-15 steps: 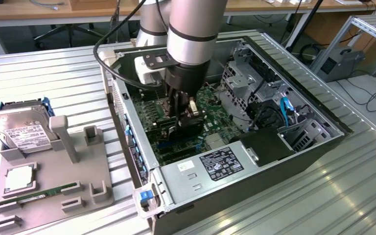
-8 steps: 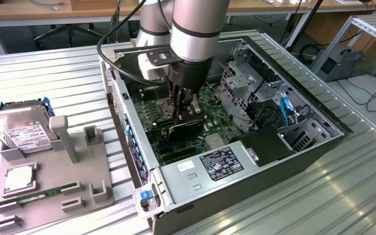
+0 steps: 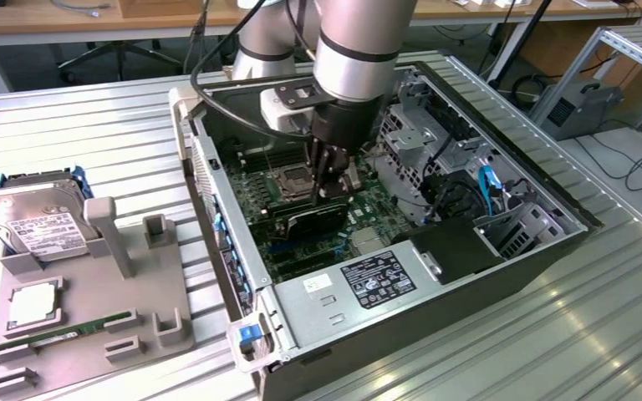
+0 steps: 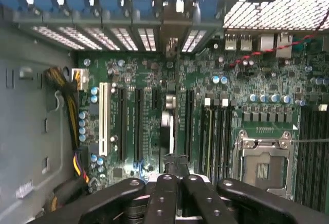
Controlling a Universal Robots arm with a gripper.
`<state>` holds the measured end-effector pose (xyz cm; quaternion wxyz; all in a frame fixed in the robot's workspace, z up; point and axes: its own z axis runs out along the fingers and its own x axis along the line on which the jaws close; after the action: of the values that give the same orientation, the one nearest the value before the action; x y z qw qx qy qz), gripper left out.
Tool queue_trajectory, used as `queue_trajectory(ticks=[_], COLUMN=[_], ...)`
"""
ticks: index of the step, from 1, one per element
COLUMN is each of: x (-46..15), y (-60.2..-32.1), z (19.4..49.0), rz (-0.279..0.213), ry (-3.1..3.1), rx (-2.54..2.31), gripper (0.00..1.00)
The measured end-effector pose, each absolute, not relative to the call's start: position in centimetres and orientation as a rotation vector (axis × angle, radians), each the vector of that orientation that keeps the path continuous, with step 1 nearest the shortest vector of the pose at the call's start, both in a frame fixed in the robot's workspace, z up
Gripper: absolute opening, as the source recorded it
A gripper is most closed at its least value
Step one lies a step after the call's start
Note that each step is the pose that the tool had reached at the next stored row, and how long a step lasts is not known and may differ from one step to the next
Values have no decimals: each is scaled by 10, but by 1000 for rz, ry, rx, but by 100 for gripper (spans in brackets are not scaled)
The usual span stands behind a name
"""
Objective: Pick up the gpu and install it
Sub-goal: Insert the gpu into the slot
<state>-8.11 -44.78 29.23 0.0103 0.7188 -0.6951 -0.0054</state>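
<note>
Two black fingers (image 4: 163, 198) of the claw (image 3: 333, 194) are drawn tight together, clenched, inside the open computer case (image 3: 410, 351). Directly under the fingertips stands the gpu (image 3: 304, 219), a thin dark card set on edge across the motherboard (image 4: 139, 75). In the wrist view it shows edge-on (image 4: 165, 118), running straight out from the claw (image 4: 172, 180) toward the slotted rear wall of the case. Whether the fingertips pinch the card's upper edge or only rest against it cannot be told.

Just beside the claw, on the board, sits the bare processor socket (image 3: 295, 178) with its metal frame (image 4: 263, 165). A white expansion slot (image 4: 104, 118) lies on the card's other side. Farther from the claw, at the case's near end in the exterior view, is a power supply with a printed label (image 3: 374, 280).

Well apart from the claw, outside the case on the exterior view's left, a grey fixture (image 3: 120, 292) holds a silver hard drive (image 3: 33, 219), a square processor chip (image 3: 33, 305) and a narrow green memory stick (image 3: 64, 332).
</note>
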Motion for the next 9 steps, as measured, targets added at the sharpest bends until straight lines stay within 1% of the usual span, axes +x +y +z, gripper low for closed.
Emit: queue_trajectory(ticks=[9], x=[-79], y=[-448], z=[292], rz=[-17], ry=[-2164], rx=[2248], gripper=[11])
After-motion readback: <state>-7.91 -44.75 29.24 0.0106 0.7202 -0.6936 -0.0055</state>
